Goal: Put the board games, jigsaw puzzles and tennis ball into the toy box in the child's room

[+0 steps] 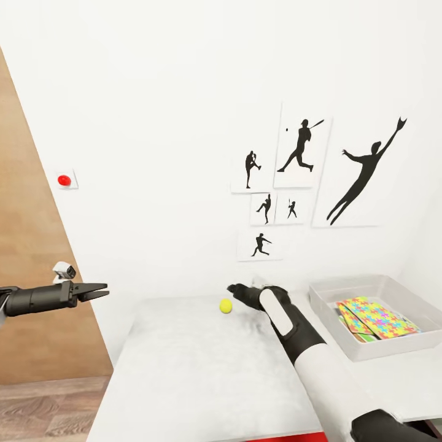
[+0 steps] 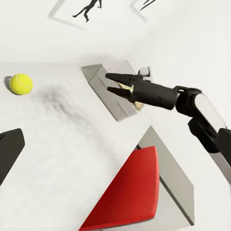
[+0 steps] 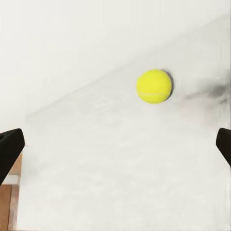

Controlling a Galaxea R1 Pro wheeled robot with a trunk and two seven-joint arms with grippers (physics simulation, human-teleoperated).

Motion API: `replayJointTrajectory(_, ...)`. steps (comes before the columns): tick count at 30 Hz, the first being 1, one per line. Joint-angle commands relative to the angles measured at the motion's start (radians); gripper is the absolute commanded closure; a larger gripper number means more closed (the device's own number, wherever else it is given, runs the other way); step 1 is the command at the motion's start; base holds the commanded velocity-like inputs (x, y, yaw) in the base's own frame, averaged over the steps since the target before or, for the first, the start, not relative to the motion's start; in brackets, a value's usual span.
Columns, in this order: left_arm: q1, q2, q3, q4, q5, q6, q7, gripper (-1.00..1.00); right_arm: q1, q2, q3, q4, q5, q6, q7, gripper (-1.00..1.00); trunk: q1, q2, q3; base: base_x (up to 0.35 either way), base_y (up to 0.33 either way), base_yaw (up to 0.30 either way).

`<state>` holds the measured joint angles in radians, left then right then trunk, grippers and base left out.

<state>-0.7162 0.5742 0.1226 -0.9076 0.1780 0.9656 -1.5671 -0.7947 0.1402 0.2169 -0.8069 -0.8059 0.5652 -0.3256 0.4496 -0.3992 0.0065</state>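
One tennis ball [image 1: 226, 306] sits near the table's [image 1: 184, 368] back edge by the wall, just ahead of my right gripper [image 1: 235, 290], whose fingers are spread apart. My left gripper [image 1: 98, 291] hangs off the table's left edge, its fingers also apart. Jigsaw puzzles [image 1: 376, 318] lie in the toy box [image 1: 331, 293].

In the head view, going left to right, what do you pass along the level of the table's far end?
left gripper → tennis ball → right gripper → toy box, with jigsaw puzzles inside it.
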Motion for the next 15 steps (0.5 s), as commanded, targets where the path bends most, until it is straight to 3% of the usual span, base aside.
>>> replayJointTrajectory(1,0.0,0.001,0.0,0.0,0.0,0.011,-0.004,-1.0,-0.049,0.019,0.003,0.065,0.013,0.001,-0.032,-1.0,0.0,-0.001,-0.001,0.0,0.0,0.0)
replayJointTrajectory(3,0.0,0.0,0.0,0.0,0.0,0.011,-0.004,-1.0,-0.09,0.034,0.003,0.125,0.031,-0.005,-0.046,-1.0,0.0,-0.001,-0.001,0.0,0.0,0.0)
replayJointTrajectory(6,0.0,0.0,0.0,0.0,0.0,0.011,-0.004,-1.0,-0.155,0.034,0.004,0.228,0.053,-0.033,-0.062,-1.0,0.0,-0.001,-0.001,0.0,0.0,0.0)
replayJointTrajectory(15,0.0,0.0,0.0,0.0,0.0,0.011,-0.004,-1.0,-0.202,0.034,0.003,0.284,0.062,-0.056,-0.069,-1.0,0.0,-0.001,-0.001,0.0,0.0,0.0)
